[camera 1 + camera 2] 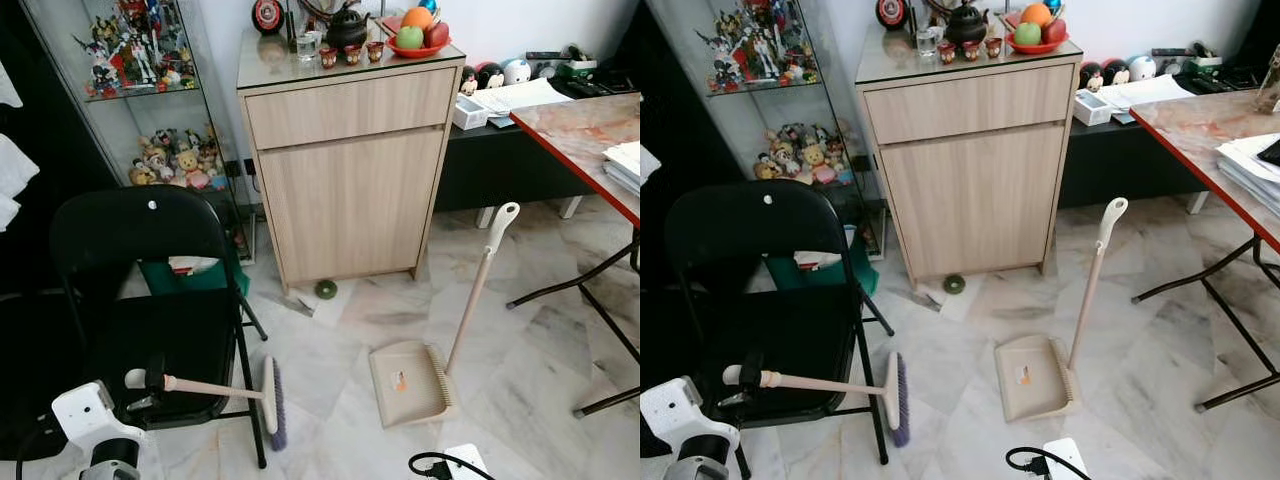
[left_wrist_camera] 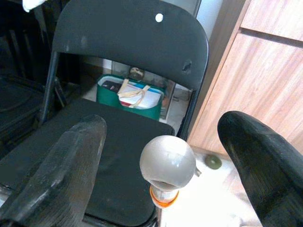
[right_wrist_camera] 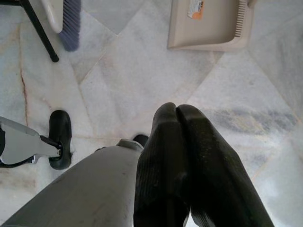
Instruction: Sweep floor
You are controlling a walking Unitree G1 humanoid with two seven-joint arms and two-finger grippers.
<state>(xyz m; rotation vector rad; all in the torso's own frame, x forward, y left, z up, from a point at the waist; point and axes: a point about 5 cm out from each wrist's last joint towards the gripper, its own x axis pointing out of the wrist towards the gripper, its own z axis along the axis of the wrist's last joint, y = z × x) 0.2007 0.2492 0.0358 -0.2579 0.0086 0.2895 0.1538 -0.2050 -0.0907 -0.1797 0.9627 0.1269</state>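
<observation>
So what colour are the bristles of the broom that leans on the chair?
The bristles are purple, clearest in the left eye view.

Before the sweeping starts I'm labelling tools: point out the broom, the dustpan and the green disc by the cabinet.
broom [image 1: 272,395]: left eye view, on the pale head above the purple bristles.
dustpan [image 1: 405,381]: left eye view, on the flat beige tray.
green disc [image 1: 326,289]: left eye view, on its centre.

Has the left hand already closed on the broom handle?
No. In the left wrist view the left hand is open, its fingers spread either side of the broom handle's rounded end without touching it.
</observation>
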